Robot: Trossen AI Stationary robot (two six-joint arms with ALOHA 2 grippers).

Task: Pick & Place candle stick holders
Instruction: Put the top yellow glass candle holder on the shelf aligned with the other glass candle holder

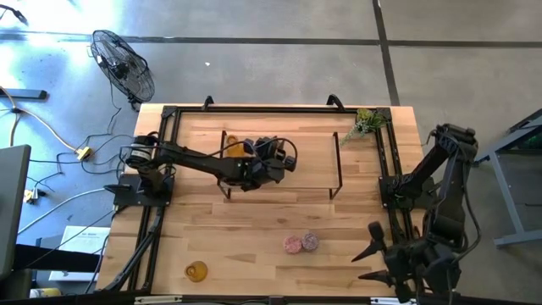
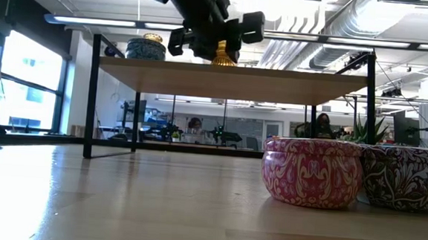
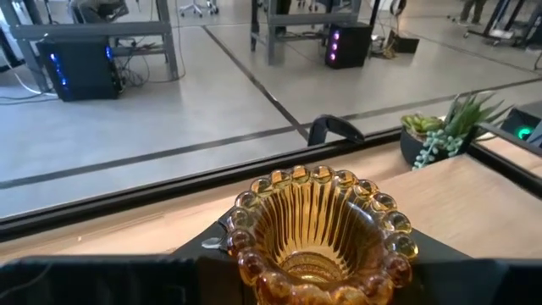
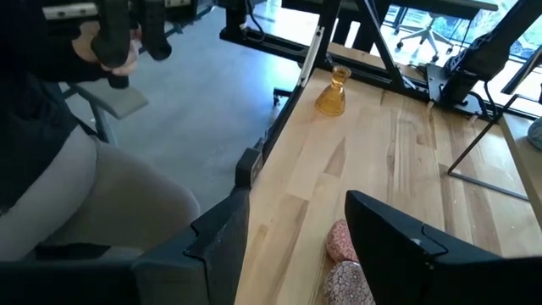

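candle stick holders are mid-shuffle: the left pincer (image 2: pixel 217 40) sits over the raised wooden shelf (image 2: pixel 231 78), narrowed on an amber ribbed glass holder with a beaded rim (image 3: pixel 320 227), its base just at the shelf top in the low view, though i can't tell if it's touching down. from above, that pincer is over the shelf's left half, with more amber showing just beside it (image 1: pixel 235 147) — whether that's a second glass piece i can't say. moving outward along the shelf, a squat round blue-patterned holder (image 2: pixel 145 48) stands at its far left end, so that one looks placed.

down on the wooden surface (image 1: pixel 254 233), a squat pink patterned holder (image 2: pixel 311 173) and a squat purple patterned one (image 2: pixel 405 178) stand touching side by side, still to go up, i'd judge. another amber glass holder with a bulbous base and narrow neck (image 4: pixel 332 93) stands alone near the surface's front left corner, also waiting. the right pincer (image 4: pixel 296 229) hangs idle near the front right edge, fingers parted, holding nothing. so roughly a couple up, three left below.
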